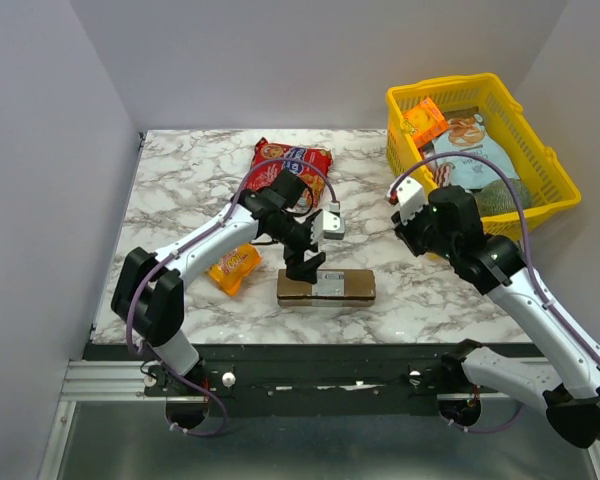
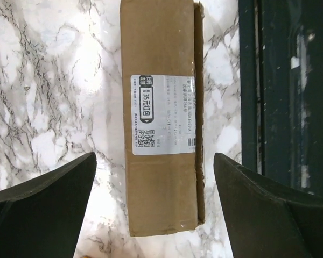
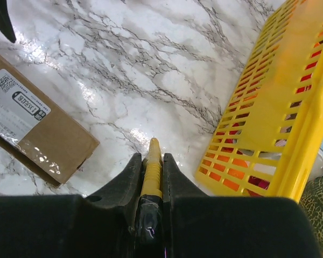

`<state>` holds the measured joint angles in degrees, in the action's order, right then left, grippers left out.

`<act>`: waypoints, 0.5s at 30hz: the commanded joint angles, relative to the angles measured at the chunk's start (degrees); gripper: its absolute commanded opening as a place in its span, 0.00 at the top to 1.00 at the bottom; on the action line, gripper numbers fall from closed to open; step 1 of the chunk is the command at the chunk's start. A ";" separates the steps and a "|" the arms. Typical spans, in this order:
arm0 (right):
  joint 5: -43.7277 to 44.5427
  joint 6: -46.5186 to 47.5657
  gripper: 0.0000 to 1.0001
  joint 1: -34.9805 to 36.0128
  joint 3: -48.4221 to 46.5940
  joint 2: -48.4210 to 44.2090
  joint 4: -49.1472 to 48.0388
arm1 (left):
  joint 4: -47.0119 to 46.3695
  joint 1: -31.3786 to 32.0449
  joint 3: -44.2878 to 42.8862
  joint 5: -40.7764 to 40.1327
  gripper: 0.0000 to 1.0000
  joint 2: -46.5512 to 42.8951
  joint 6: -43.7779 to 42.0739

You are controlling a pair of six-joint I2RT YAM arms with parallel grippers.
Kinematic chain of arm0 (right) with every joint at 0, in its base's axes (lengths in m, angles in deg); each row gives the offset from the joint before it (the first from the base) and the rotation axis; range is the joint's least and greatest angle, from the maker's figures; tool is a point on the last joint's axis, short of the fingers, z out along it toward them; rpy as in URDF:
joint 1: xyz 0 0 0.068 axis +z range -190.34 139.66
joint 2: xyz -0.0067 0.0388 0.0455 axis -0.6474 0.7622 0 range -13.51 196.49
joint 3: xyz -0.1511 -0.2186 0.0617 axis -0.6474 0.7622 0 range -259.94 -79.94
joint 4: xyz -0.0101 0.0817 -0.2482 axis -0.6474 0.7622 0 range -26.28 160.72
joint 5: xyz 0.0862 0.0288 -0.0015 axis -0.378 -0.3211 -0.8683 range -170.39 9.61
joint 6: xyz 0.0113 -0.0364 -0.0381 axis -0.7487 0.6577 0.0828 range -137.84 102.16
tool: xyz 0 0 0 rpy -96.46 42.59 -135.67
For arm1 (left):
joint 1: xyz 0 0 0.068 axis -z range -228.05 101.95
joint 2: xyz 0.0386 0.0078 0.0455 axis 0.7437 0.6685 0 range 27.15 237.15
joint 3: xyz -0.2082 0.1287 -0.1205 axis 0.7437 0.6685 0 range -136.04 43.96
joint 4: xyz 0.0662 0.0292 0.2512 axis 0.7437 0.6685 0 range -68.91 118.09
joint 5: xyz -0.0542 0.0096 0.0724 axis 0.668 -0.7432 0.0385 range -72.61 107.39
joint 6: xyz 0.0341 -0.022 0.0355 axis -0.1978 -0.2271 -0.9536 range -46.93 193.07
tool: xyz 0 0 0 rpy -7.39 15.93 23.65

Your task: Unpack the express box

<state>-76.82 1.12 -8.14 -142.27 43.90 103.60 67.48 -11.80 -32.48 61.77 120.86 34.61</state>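
Observation:
The express box [image 1: 326,287] lies flat near the table's front edge, a long brown carton with a white label [image 2: 162,114] on top. My left gripper [image 1: 305,268] hangs just over its left end. In the left wrist view the left gripper [image 2: 154,156] stands wide open, its fingers [image 2: 43,204] either side of the express box [image 2: 161,177] and apart from it. My right gripper [image 3: 152,157] is shut on a thin yellow tool [image 3: 152,153], held above bare marble between the express box [image 3: 37,129] and the basket. From above, the right gripper [image 1: 400,225] sits right of the box.
A yellow plastic basket [image 1: 555,165] holding snack packs stands at the back right, its wall [image 3: 280,107] close beside my right gripper. A red snack bag [image 1: 290,165] lies at the back centre. An orange pack [image 1: 235,268] lies left of the box under my left arm.

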 commanded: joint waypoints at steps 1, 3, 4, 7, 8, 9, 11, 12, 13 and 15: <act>-2.34 -5.16 0.99 -1.62 2.73 -3.61 -3.84 | 0.47 2.07 -1.42 -13.32 0.02 -1.95 -0.23; -3.22 -6.73 1.00 -1.71 4.22 -4.67 -4.19 | 0.45 2.33 -2.48 -15.37 0.01 -1.60 0.22; -3.74 -7.35 0.99 -1.71 4.84 -5.80 -4.28 | -0.50 2.42 -2.57 -16.59 0.02 -1.52 0.57; -6.30 -9.20 1.00 -1.71 9.05 -8.18 -4.55 | -1.74 2.77 -2.83 -16.52 0.02 -0.38 0.58; -6.47 -9.73 1.00 -1.62 10.37 -9.23 -4.46 | -1.83 3.03 -3.18 -16.00 0.02 0.06 0.58; -6.82 -11.04 0.99 -1.79 11.95 -9.68 -4.28 | -2.09 3.56 -3.18 -15.73 0.02 0.42 0.66; -8.48 -12.19 1.00 -1.88 13.10 -10.82 -3.84 | -3.06 4.09 -3.18 -14.51 0.02 0.86 0.66; -9.02 -12.63 1.00 -1.88 13.54 -11.00 -3.84 | -3.32 4.35 -3.10 -13.98 0.02 1.12 0.58; -9.28 -12.55 1.00 -2.14 14.24 -11.00 -3.84 | -3.41 4.88 -3.18 -13.62 0.02 1.30 0.40; -9.55 -11.93 1.00 -3.20 14.34 -10.22 -3.84 | -3.67 5.41 -3.18 -13.62 0.01 2.17 0.23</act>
<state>-83.37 -8.93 -9.89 -128.94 33.91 100.32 65.34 -7.91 -34.36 47.94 121.27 34.94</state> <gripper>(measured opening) 0.213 0.985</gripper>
